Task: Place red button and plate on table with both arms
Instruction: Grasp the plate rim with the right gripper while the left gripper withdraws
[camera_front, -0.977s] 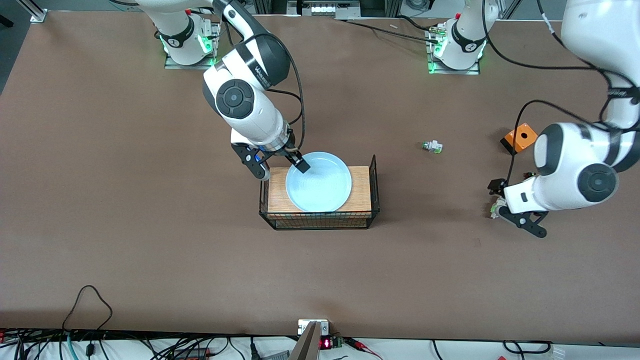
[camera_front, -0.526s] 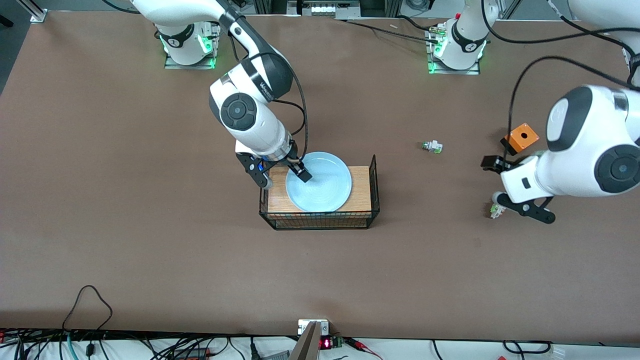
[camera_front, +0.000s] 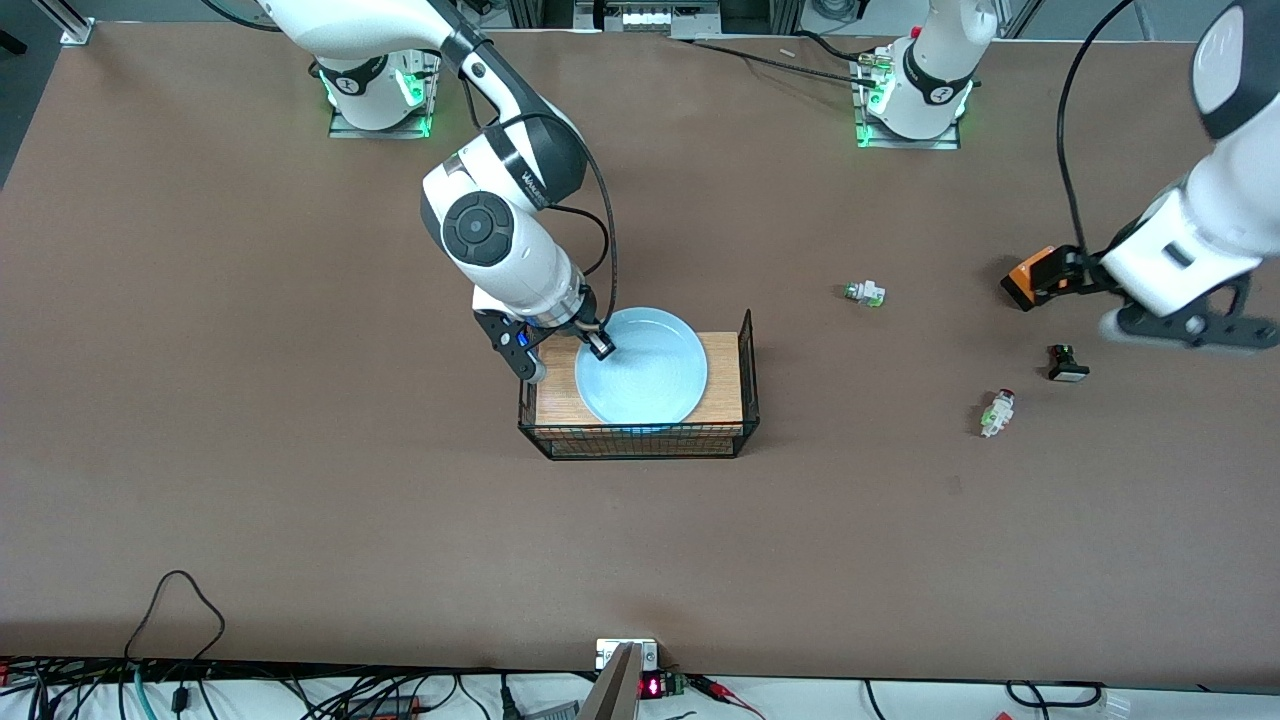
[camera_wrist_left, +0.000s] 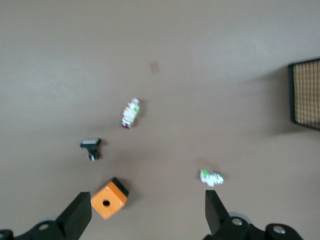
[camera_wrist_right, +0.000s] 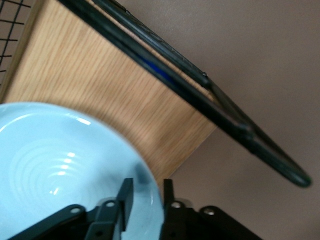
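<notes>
The pale blue plate (camera_front: 650, 370) (camera_wrist_right: 60, 150) lies on the wooden top of the wire basket (camera_front: 722, 375). My right gripper (camera_front: 593, 345) (camera_wrist_right: 146, 197) is closing on its rim at the edge toward the right arm's end, one finger inside the plate and one outside. The red button (camera_front: 997, 412) (camera_wrist_left: 131, 112) lies free on the table (camera_front: 300, 400) toward the left arm's end. My left gripper (camera_front: 1078, 298) (camera_wrist_left: 145, 217) hangs open and empty high above the table, over the orange box (camera_front: 1030, 275) (camera_wrist_left: 109, 198).
A black piece with a white cap (camera_front: 1066, 363) (camera_wrist_left: 91, 147) lies beside the red button. A white piece with a green end (camera_front: 866, 293) (camera_wrist_left: 211, 177) sits between the basket (camera_wrist_left: 306, 92) and the orange box. The basket's black wire rim (camera_wrist_right: 200, 85) runs beside my right gripper.
The left arm has lifted off and pulled back toward its end of the table, uncovering the red button and black piece. The right jaws have narrowed onto the plate's rim; the plate shifted slightly.
</notes>
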